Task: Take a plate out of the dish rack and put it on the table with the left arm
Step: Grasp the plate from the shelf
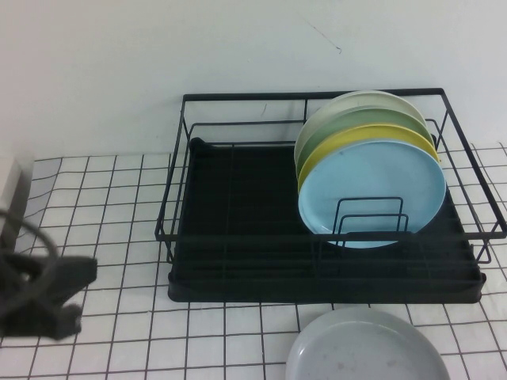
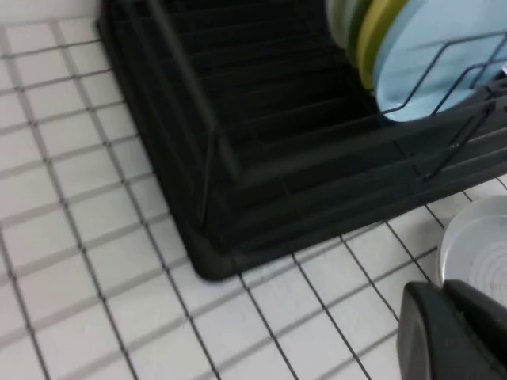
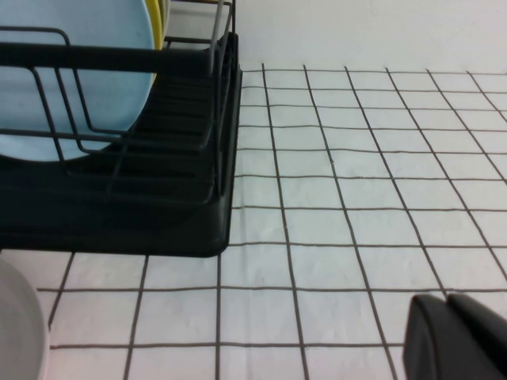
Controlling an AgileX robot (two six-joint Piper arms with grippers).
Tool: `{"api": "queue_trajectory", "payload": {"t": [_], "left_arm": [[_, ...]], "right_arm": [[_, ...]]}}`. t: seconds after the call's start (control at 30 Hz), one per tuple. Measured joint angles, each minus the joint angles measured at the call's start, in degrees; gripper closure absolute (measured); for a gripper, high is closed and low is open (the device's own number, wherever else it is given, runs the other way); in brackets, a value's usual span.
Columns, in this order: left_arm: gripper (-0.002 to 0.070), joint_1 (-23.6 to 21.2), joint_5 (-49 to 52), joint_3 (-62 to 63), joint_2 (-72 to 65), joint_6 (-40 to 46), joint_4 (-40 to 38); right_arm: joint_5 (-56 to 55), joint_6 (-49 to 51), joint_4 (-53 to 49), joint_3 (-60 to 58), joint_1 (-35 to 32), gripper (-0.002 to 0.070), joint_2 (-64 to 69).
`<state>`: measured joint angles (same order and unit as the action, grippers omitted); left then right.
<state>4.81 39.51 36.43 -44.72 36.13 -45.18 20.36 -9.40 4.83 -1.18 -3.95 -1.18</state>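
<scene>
My left gripper hangs at the near left, my right gripper low on the table to the right of the dish rack, jaws shut and empty on both, so I judge the reach unbegun: next cross right to the plate standing upright at the rack's far right.

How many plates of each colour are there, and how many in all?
Light blue plate in the dish rack: 1
Yellow plate: 1
Green plate: 1
Pale whitish plate: 1
Grey plate on the table: 1
Total: 5
</scene>
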Motion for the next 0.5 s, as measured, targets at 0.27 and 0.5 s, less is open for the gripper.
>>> {"api": "queue_trajectory", "payload": {"t": [0.27, 0.5], "left_arm": [[0.0678, 3.0, 1.9, 18.0, -25.5, 16.0, -6.9], [0.0678, 14.8, 3.1, 34.3, -41.6, 24.3, -6.8]], "right_arm": [[0.0, 0.0, 0.0, 0.0, 0.0, 0.0678, 0.0], [0.0, 0.0, 0.0, 0.0, 0.0, 0.0678, 0.0]]}}
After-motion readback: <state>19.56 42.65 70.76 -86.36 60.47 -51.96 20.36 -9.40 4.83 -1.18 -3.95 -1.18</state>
